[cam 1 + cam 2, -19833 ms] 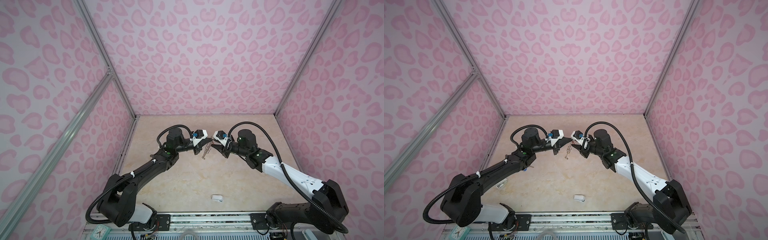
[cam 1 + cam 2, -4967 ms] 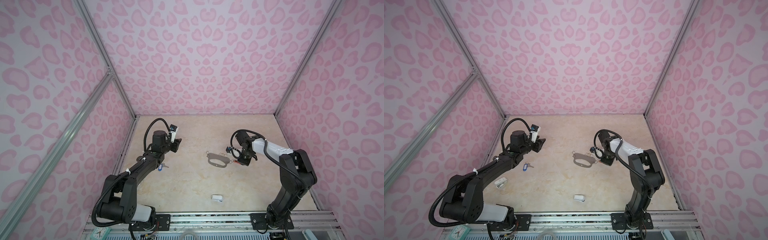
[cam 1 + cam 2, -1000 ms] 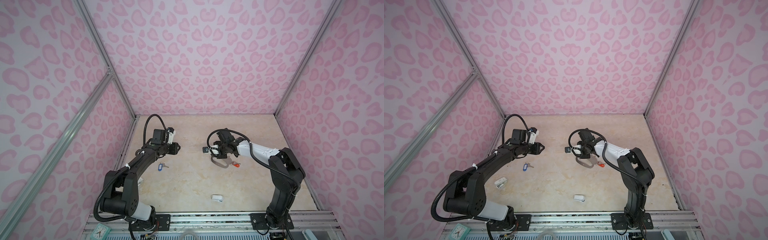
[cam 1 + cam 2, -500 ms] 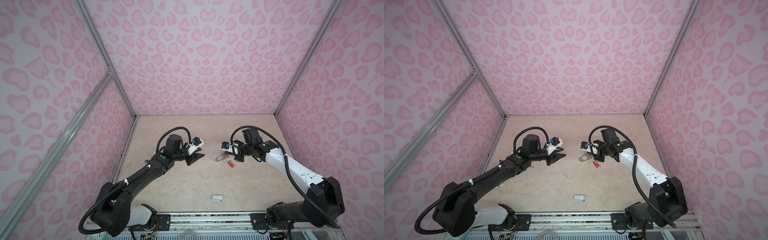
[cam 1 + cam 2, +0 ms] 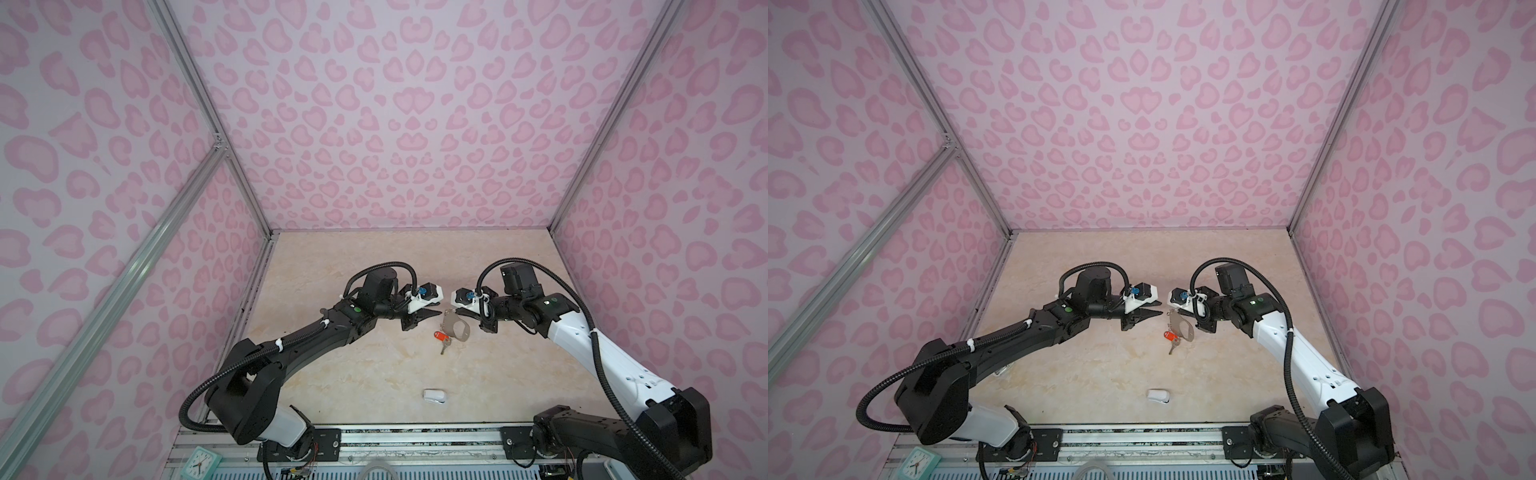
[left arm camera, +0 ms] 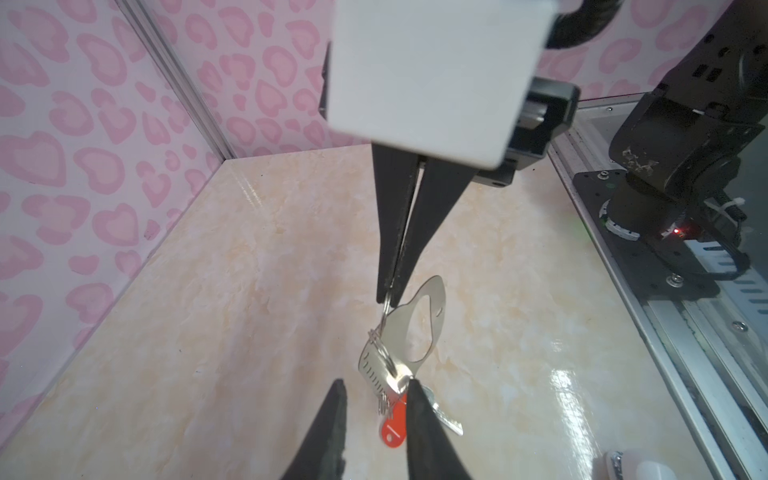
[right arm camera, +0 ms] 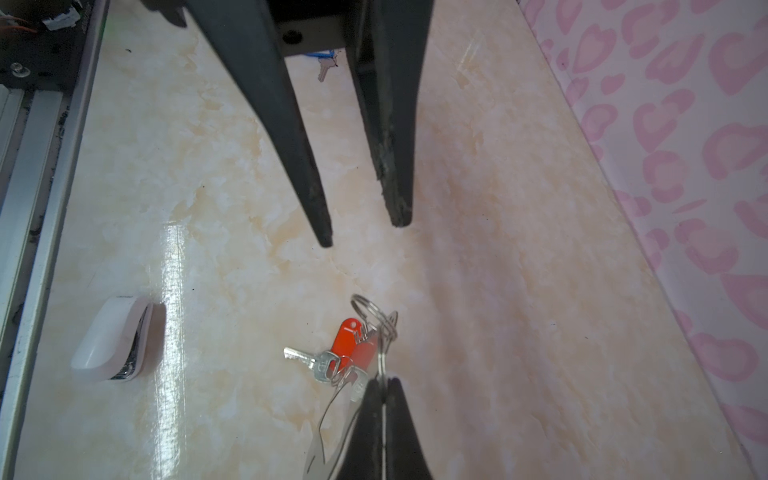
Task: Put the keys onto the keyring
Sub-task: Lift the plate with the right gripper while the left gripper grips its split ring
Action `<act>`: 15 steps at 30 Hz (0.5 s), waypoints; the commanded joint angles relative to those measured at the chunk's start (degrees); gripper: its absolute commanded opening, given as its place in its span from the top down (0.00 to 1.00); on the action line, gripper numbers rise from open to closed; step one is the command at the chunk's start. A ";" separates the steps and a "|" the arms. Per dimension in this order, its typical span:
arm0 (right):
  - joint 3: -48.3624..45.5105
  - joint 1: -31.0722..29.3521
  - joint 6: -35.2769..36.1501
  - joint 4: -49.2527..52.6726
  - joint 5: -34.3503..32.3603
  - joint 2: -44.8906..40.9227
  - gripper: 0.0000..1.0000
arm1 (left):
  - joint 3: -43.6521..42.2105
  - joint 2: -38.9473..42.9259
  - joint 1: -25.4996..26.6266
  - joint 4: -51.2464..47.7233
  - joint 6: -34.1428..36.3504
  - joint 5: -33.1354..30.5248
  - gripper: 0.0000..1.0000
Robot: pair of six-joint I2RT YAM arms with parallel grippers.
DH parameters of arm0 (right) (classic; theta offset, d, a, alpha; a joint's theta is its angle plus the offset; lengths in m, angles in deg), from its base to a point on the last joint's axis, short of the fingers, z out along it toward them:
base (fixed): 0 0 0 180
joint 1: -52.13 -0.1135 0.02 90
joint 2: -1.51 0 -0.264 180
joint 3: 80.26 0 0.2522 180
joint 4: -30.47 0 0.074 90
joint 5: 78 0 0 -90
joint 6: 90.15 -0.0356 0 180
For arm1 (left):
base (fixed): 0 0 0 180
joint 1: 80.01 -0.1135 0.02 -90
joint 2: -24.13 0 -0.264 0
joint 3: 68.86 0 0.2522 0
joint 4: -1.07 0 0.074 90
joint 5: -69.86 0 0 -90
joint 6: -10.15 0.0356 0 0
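My right gripper [image 5: 446,311] [image 7: 384,380] is shut on a wire ring of the keyring [image 5: 456,328] [image 5: 1183,329] [image 6: 397,330]. The grey plate hangs tilted above the floor. One of the keys, with an orange-red tag [image 5: 439,335] [image 6: 392,428] [image 7: 347,336], dangles from the plate's ringed edge. My left gripper [image 5: 430,316] [image 5: 1152,318] [image 6: 375,384] [image 7: 363,230] faces it, open and empty. Its fingertips [image 6: 411,382] are near the plate's upper end. The blue-tagged key [image 7: 328,58] lies on the floor behind the left gripper, hidden in both top views.
A small white rounded object [image 5: 435,395] [image 5: 1158,396] [image 7: 114,351] lies on the beige floor near the front rail. Pink patterned walls close in the back and sides. The arm bases stand on the metal rail [image 5: 415,440] at the front.
My left gripper has come down a little near the keyring, and its jaws have opened partway. My right gripper has closed on the keyring.
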 commanded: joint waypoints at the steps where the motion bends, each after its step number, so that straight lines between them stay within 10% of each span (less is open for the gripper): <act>1: -0.78 0.71 -2.65 -2.53 3.12 -0.03 1.00 | 0.51 -0.28 0.05 1.38 1.75 1.09 0.73; 15: -0.77 2.30 -6.77 -4.66 6.33 1.79 1.00 | -0.42 -0.31 2.09 -0.63 5.60 2.57 0.72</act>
